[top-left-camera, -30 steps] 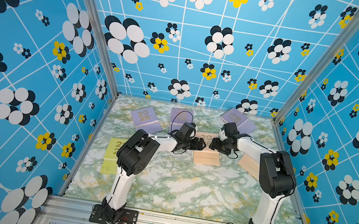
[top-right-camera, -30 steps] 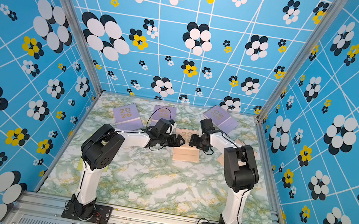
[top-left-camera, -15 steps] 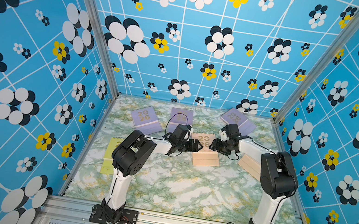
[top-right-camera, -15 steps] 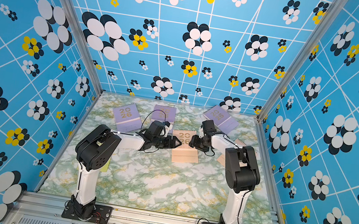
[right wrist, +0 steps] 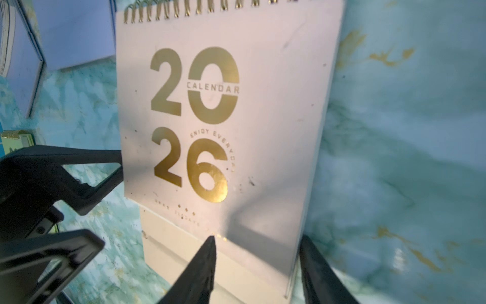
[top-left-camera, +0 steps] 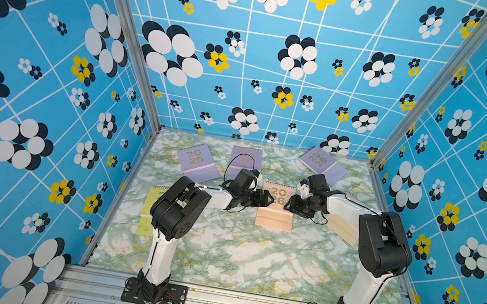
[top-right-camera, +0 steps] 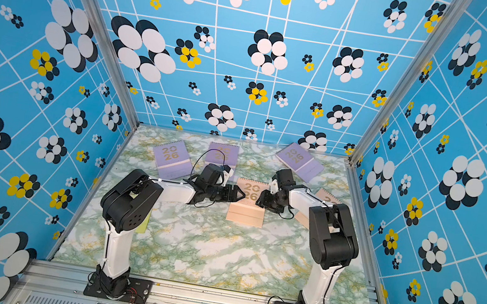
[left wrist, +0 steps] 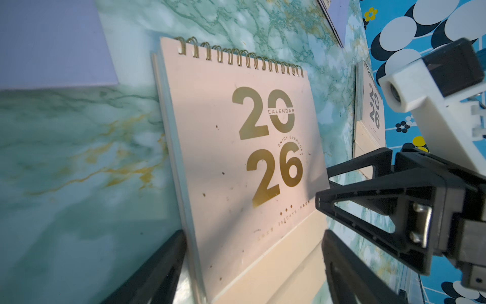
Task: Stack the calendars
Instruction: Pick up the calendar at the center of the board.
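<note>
Landmark: the central peach calendar point(top-left-camera: 275, 212) point(top-right-camera: 246, 208), a peach-beige rectangular card desk calendar with a gold wire spiral and gold "2026" lettering. It lies flat, cover up, on the green-and-white marbled tabletop point(top-left-camera: 235, 257).
Left claw: the black two-fingered left gripper point(top-left-camera: 269, 200) point(top-right-camera: 240, 196) sits low at the left edge of the central peach calendar. Its jaws are spread wide. In the left wrist view point(left wrist: 253, 237) a corner of the calendar shows between the two fingers; contact cannot be judged.
Right claw: the black two-fingered right gripper point(top-left-camera: 288, 207) point(top-right-camera: 259, 201) sits low at the right edge of the central peach calendar. Its jaws are partly apart, not pressed together. In the right wrist view point(right wrist: 256, 239) one finger lies over the cover and one lies beside the outer edge, with a strip of that edge between them.
Lilac calendars: three lilac calendars of the same make lie beyond the landmark's spiral edge. One is to the far left point(top-left-camera: 197, 162), one is just beyond point(top-left-camera: 246, 160), and one is to the far right point(top-left-camera: 322, 165).
Second peach calendar: the second peach calendar point(top-left-camera: 340, 229) lies right of the landmark, partly under the right arm.
Yellow calendar: the yellow calendar point(top-left-camera: 146, 215) lies well to the left of the landmark and nearer the arm bases, partly behind the left arm.
Enclosure: blue flower-patterned walls point(top-left-camera: 51, 63) stand on three sides.
</note>
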`<action>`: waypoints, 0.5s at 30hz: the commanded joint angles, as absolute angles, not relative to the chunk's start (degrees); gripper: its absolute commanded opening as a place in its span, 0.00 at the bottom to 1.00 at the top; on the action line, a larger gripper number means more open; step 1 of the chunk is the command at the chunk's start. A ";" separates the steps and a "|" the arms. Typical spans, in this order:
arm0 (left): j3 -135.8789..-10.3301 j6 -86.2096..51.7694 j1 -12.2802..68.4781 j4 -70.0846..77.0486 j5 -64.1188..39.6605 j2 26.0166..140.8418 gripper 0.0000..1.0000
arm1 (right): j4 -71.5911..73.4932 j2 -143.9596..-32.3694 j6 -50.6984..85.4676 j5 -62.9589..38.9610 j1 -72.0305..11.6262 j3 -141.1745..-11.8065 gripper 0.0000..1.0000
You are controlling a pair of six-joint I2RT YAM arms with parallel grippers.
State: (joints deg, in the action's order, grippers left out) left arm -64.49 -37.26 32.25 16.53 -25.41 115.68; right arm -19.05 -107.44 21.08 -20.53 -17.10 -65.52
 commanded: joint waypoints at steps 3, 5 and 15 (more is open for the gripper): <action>-63.90 -36.45 34.28 20.90 -32.52 113.46 0.82 | -15.22 -104.79 21.70 -31.46 -20.38 -64.74 0.49; -63.46 -36.49 34.26 21.33 -32.47 113.47 0.82 | -14.47 -104.27 22.31 -31.39 -20.48 -64.26 0.48; -61.71 -37.02 33.35 23.10 -33.13 112.94 0.82 | -13.51 -100.74 24.23 -29.76 -20.95 -62.85 0.45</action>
State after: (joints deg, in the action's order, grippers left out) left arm -62.22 -36.84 31.66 19.73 -25.10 115.15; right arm -19.07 -103.15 23.49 -21.82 -18.26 -62.54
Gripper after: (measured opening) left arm 0.821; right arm 0.457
